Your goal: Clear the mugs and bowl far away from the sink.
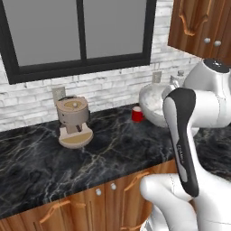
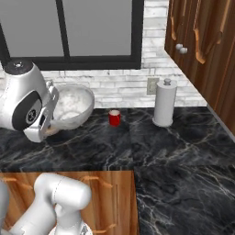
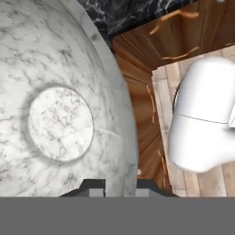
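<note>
A large white marble bowl [image 1: 151,104] [image 2: 73,104] hangs tilted just above the black marble counter, near the brick back wall. My gripper [image 3: 121,186] is shut on the bowl's rim, one fingertip inside and one outside. The hand view looks into the bowl [image 3: 59,124], down at its round flat bottom. A small glossy red mug [image 1: 137,114] [image 2: 114,118] stands upright on the counter right beside the bowl, apart from it. The sink is out of view.
A tan coffee machine [image 1: 73,121] stands on the counter [image 1: 117,149] to the left. A paper towel roll [image 2: 164,103] stands right of the red mug, by the wall cabinets [image 2: 202,41]. The counter turns a corner at the right.
</note>
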### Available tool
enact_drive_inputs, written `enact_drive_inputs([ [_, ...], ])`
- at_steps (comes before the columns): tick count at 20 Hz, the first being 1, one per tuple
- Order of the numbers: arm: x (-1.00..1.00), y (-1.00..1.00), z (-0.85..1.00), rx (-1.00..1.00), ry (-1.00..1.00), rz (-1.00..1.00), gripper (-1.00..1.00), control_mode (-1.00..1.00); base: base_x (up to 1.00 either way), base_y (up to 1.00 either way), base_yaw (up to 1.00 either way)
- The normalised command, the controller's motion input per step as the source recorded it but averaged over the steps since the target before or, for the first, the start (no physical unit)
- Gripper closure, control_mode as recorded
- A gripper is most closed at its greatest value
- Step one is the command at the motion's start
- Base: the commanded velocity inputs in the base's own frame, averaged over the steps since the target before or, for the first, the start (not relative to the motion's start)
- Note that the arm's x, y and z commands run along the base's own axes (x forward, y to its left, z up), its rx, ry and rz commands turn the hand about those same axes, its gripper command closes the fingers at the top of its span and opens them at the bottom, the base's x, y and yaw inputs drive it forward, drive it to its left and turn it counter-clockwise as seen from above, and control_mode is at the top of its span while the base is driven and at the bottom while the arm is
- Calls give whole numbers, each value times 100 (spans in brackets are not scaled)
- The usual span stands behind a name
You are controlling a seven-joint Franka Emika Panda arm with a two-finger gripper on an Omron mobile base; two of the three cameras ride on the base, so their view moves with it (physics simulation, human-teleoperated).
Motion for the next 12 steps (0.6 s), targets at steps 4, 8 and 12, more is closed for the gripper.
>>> enact_drive_inputs([
  [4,39,-7,-39,-1,9,-4,100,-100,0,0,0],
  [8,40,-34,-38,0,4,2,100,-100,0,0,0],
  [12,50,-33,-55,-4,6,1,100,-100,0,0,0],
])
